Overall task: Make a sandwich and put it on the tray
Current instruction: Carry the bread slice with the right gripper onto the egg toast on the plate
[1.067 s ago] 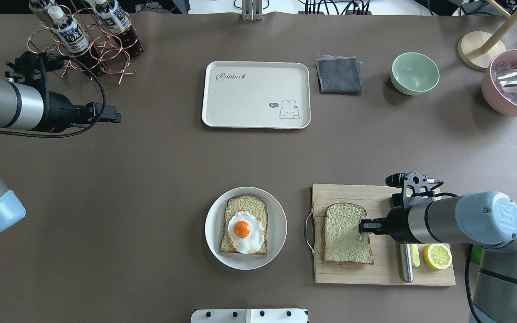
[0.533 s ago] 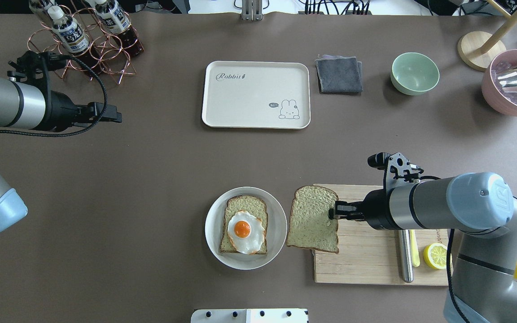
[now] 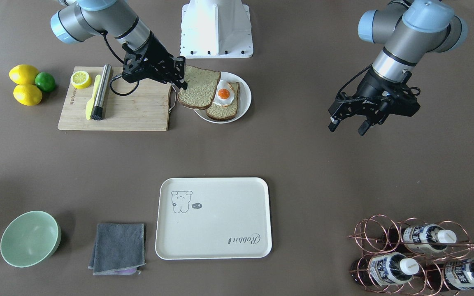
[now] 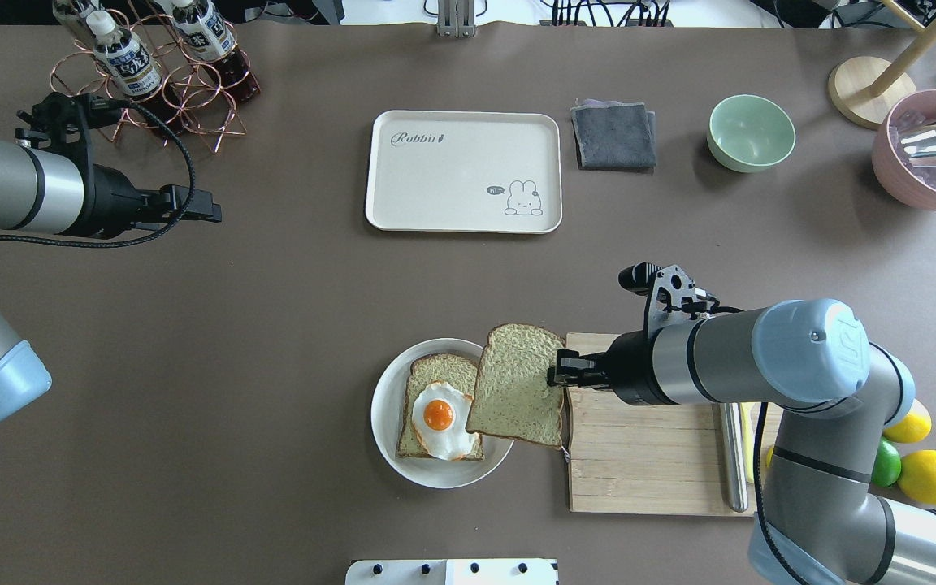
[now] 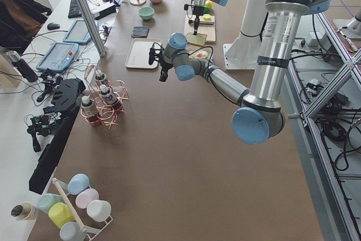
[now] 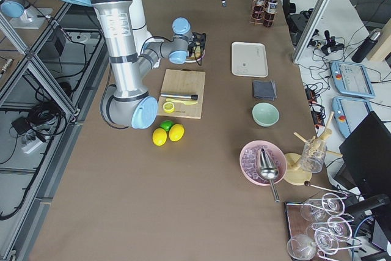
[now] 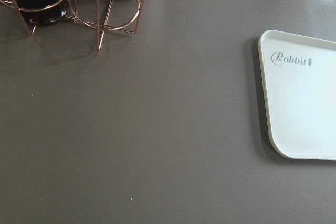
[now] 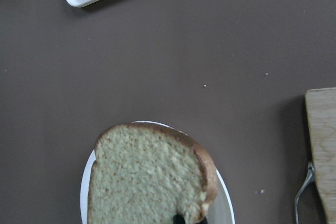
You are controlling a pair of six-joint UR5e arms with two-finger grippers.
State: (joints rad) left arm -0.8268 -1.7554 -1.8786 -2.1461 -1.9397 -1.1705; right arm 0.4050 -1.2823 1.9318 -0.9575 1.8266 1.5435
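**Q:** What is the state of the right pincer [image 4: 556, 375]?
**A:** It is clenched on one edge of the held bread slice [image 4: 517, 386]. The slice hangs tilted in the air just ahead of the fingertips.

**Q:** What lies nearest below it?
**A:** The round white plate [image 4: 383, 406] lies under and ahead of the pincer. The lower bread slice [image 4: 435, 375] lies flat on the plate, and the fried egg [image 4: 439, 418] rests on it, yolk up. Seen from overhead, the held bread slice overlaps the plate's rim on the pincer's side and one margin of the lower bread slice. Whether the two slices touch cannot be told.

**Q:** And behind the fingertips?
**A:** The wooden cutting board [image 4: 647, 463] lies beneath the wrist, with its metal handle just beside the plate. Further back along the arm, a steel rod [image 4: 733, 471] lies on the board.

**Q:** Where is the tray?
**A:** The tray [image 4: 462, 172] lies well apart from the right pincer, across the bench [image 4: 273, 325] on its far side. Both slices and the egg are off it. A folded grey cloth [image 4: 613, 134] lies just beside the tray.

**Q:** What is another distant item?
**A:** That is the left pincer [image 3: 347, 128]. It is released, with its fingers spread, and it hovers over the bench surface. The copper bottle rack [image 4: 151, 73] stands beyond it.
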